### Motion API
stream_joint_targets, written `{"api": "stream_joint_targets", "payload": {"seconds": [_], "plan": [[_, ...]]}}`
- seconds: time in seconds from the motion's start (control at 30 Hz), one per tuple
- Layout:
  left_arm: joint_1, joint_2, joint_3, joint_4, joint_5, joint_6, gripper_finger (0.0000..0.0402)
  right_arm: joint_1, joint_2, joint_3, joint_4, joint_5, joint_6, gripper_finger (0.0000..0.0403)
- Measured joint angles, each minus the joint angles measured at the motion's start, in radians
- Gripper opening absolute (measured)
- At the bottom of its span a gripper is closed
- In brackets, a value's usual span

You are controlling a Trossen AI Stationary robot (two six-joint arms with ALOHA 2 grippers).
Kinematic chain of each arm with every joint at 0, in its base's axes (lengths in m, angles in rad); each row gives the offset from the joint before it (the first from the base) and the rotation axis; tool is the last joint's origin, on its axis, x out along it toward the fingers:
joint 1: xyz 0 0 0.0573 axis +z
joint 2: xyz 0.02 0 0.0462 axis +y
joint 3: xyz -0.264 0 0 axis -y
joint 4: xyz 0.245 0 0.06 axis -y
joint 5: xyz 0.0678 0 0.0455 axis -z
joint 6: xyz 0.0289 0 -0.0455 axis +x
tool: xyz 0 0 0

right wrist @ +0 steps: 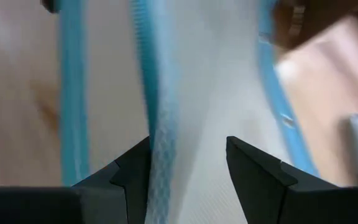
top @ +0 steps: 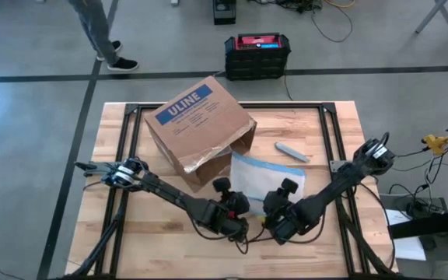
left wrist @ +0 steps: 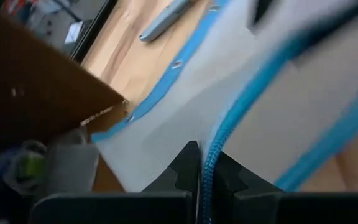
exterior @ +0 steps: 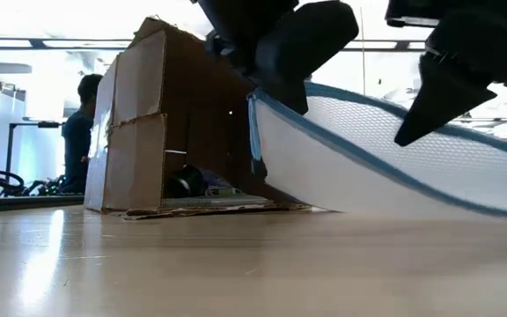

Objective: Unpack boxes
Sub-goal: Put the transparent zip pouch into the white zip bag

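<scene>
Box (top: 199, 128) is lying open-sided beyond both jaws. Pouch (top: 264, 177) edge is being pinched in the closed left gripper (left wrist: 201, 180); the right gripper (right wrist: 188, 163), jaws parted, is straddling it. Even pulling is advised.

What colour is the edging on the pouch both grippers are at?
Blue, around the pouch, which is a white mesh; the left wrist view shows it best.

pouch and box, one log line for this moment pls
left pincer: shut on pouch edge | right pincer: open around pouch | box: on its side, open end toward pouch | grey tool: on table
</scene>
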Motion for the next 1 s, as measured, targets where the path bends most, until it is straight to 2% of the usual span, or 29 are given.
{"api": "stream_joint_targets", "payload": {"seconds": [0.07, 0.13, 0.2, 0.27, 0.37, 0.57, 0.7, 0.87, 1.0], "plan": [[0.002, 0.000, 0.000, 0.004, 0.015, 0.058, 0.0000, -0.017, -0.005, -0.001, -0.042, -0.004, 0.014, 0.0139], [0.003, 0.000, 0.000, 0.004, 0.043, 0.102, 0.0000, -0.034, -0.006, -0.008, -0.048, -0.004, 0.011, 0.0094], [0.003, 0.000, 0.000, 0.009, 0.054, 0.097, 0.0000, -0.049, -0.003, -0.015, -0.032, 0.001, -0.014, 0.0036], [0.002, 0.000, 0.000, 0.016, 0.055, 0.054, 0.0000, -0.056, -0.002, -0.023, 0.002, 0.001, -0.038, 0.0012], [-0.010, 0.000, 0.000, 0.015, 0.053, -0.018, 0.0002, -0.053, -0.002, -0.024, 0.010, 0.021, -0.032, 0.0010], [-0.037, 0.000, 0.000, -0.005, 0.054, -0.033, 0.0016, -0.028, -0.011, -0.024, -0.042, 0.054, 0.000, 0.0002], [-0.056, -0.022, 0.000, -0.137, 0.049, -0.051, 0.0029, -0.030, -0.012, -0.034, -0.112, 0.056, 0.117, 0.0000], [-0.065, -0.062, -0.001, -0.345, -0.082, -0.220, 0.0054, -0.029, -0.012, -0.038, -0.104, 0.013, 0.168, 0.0000], [-0.054, -0.096, -0.035, -0.360, -0.147, -0.266, 0.0075, -0.021, -0.011, -0.039, -0.106, -0.008, 0.180, 0.0000]]}}
